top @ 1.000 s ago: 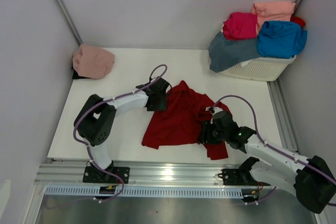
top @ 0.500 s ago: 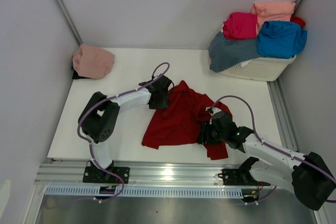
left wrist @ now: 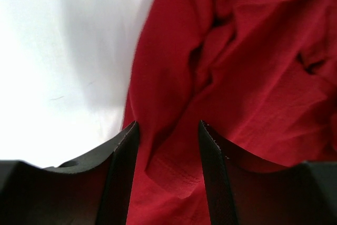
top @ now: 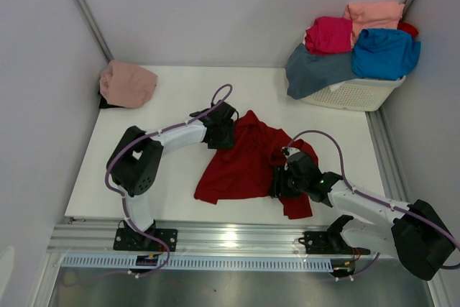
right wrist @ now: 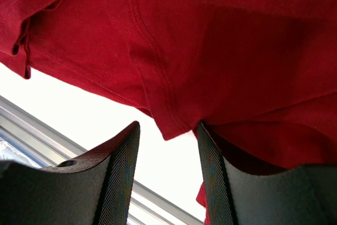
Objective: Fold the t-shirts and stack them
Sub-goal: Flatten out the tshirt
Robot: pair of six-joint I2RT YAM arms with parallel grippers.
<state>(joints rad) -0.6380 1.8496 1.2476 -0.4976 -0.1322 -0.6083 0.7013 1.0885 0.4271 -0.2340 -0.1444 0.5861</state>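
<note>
Movement slight: my left tool (left wrist: 168,126) and right tool (right wrist: 167,126) only shifted along the dark red t-shirt (top: 244,159); both half-open astride its edges, gripping nothing; folding hasn't started, I judge.

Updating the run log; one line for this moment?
left end effector: open, at dark red t-shirt | right end effector: open, at its near edge

The dark red t-shirt (top: 241,163) is soft matt cloth with a fine weave; the table (top: 172,98) is smooth and matt; the basket (top: 356,95) is plastic.
</note>
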